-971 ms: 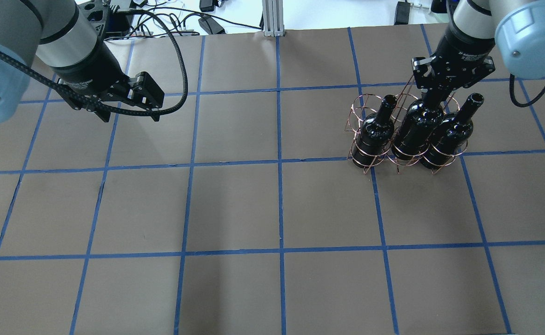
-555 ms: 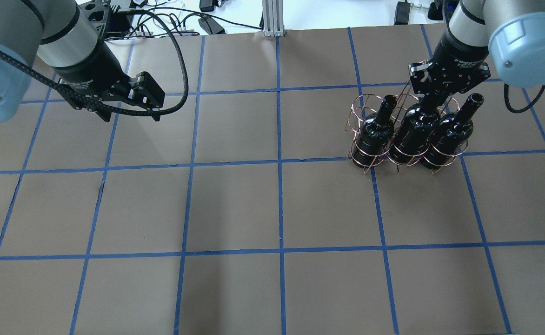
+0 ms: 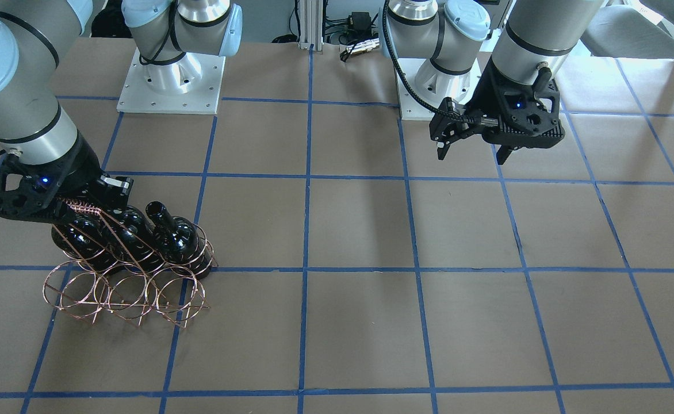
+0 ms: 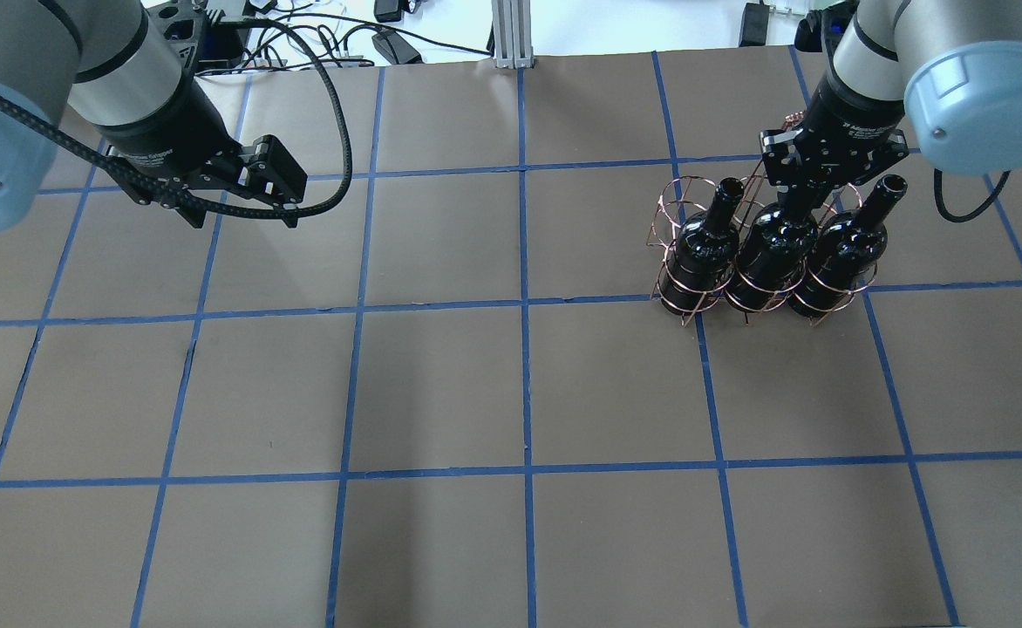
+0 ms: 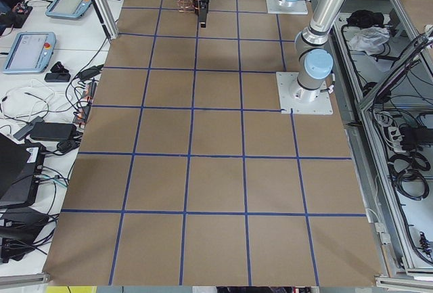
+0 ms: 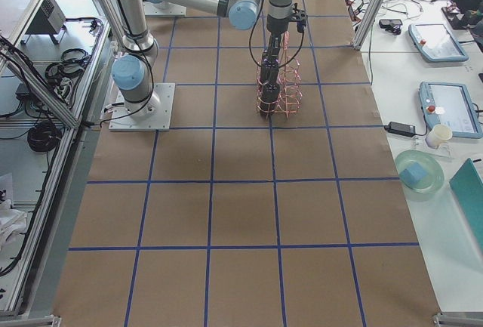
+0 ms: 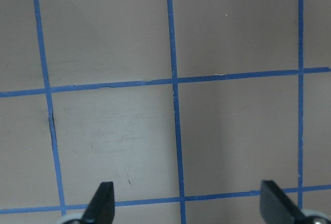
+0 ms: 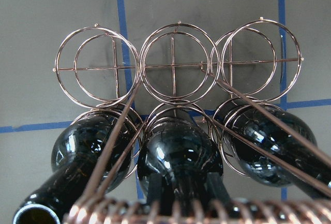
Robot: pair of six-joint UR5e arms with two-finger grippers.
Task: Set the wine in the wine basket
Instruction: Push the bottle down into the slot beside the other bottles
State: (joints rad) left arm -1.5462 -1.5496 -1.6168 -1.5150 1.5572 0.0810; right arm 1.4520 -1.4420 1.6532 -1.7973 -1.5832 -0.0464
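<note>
We read the overhead view as a dial, with 12 o'clock at the table edge farthest from the robot. The wine basket (image 8: 174,66) stands upright on the brown, blue-taped table (image 4: 441,384) at about 2 o'clock from the middle. Three bottles stand neck-up in the row of hoops on its 6 o'clock side. The wine (image 4: 773,249) is in the middle hoop, with a second bottle (image 4: 707,244) just beside it at 9 o'clock and a third bottle (image 4: 842,244) just beside it at 3 o'clock. The right gripper (image 4: 803,187) reaches in from 1 o'clock and is clamped on the wine's neck, which the gripper body hides from overhead. In the right wrist view that neck runs straight toward the camera with the jaws pressed on either side. The wine's shoulder sits about level with its neighbours' shoulders, but we cannot tell whether its base touches the table. The basket's coiled handle bar (image 8: 170,211) crosses just in front of the neck, close to the gripper. The left gripper (image 7: 186,207) hangs above the table at 10 o'clock, well apart from the basket. Its jaws are spread wide and hold nothing, and only taped table shows between its fingertips (image 7: 102,203).
</note>
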